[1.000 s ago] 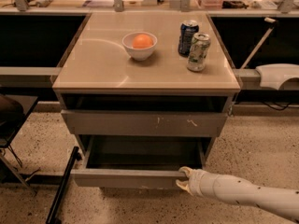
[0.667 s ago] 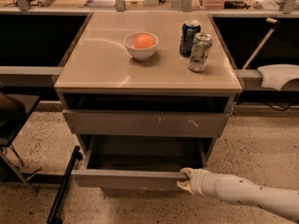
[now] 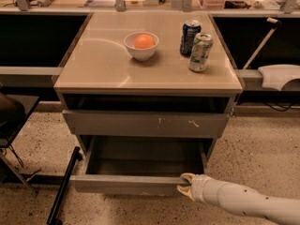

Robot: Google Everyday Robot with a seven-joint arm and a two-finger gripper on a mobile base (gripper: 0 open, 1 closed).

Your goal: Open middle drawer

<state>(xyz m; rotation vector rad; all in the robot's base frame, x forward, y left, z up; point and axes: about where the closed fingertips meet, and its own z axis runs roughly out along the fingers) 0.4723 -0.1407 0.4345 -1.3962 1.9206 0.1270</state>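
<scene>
Far left, cut off by the frame: a dark chair-like shape (image 3: 5,118), too murky to name for sure. Next to it, one black bar (image 3: 61,187) slanting across the speckled floor, lower end lost at the bottom edge. Centre stage, one cabinet top (image 3: 98,74) carrying one white bowl (image 3: 140,52) with one orange (image 3: 144,41) inside, then two cans just beside each other: dark blue can (image 3: 190,37) behind, green-and-white can (image 3: 200,52) in front. Below, two drawer fronts counted: scratched upper front (image 3: 145,124), and under it the middle drawer (image 3: 124,184), standing well out from the cabinet with its hollow inside on show. Right at that drawer's right-hand end, the gripper (image 3: 184,185), up against the front panel; apart or clamped, cannot tell. Pale arm (image 3: 239,200) trailing off through the lower right corner. Far right, one white object (image 3: 279,76), clipped by the edge.
</scene>
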